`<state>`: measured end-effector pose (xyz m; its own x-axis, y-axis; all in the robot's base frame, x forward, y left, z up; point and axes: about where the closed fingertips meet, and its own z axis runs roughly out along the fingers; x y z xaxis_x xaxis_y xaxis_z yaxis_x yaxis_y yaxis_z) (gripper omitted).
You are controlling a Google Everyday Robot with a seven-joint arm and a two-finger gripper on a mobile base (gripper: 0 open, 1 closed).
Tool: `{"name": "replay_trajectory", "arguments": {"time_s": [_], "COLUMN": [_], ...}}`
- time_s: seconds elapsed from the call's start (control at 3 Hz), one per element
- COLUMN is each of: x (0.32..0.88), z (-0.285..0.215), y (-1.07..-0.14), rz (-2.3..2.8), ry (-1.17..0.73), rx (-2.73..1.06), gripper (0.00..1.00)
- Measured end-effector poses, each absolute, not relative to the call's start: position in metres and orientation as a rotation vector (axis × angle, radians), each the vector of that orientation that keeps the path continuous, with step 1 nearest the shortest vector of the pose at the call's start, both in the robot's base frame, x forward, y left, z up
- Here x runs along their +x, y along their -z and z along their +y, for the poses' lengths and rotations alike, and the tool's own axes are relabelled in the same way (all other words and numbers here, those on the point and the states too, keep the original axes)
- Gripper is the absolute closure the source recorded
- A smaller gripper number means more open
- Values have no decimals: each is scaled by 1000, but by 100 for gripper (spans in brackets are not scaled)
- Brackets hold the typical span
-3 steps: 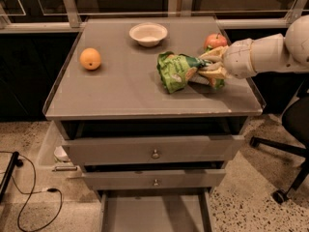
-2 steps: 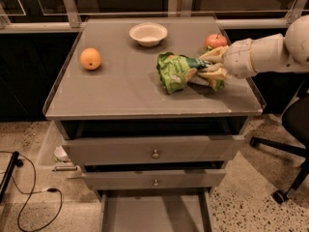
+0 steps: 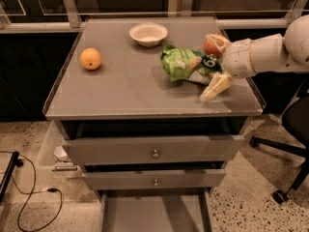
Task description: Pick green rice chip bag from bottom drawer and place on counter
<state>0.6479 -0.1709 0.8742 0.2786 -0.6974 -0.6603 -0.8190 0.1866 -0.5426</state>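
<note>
On the counter, green rice chip bag lies between gripper's spread fingers.

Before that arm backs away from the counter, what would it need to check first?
1. Bag lies on the counter: ok.
2. Gripper over the counter's right side, open, fingers either side of the bag's end: ok.
3. Bag free of both fingers: cannot tell.
4. Apple clear of the upper finger: not ok, they sit very close.
5. Bowl and orange out of the way: ok.
</note>
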Motion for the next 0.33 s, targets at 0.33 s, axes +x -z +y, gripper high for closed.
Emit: {"name": "replay_trajectory", "arguments": {"time_s": [0.33], "x": [648], "z": [-171], "y": [-874], "rz": [1453], "ry": [-152], "rx": [-1544], "gripper": [0]}}
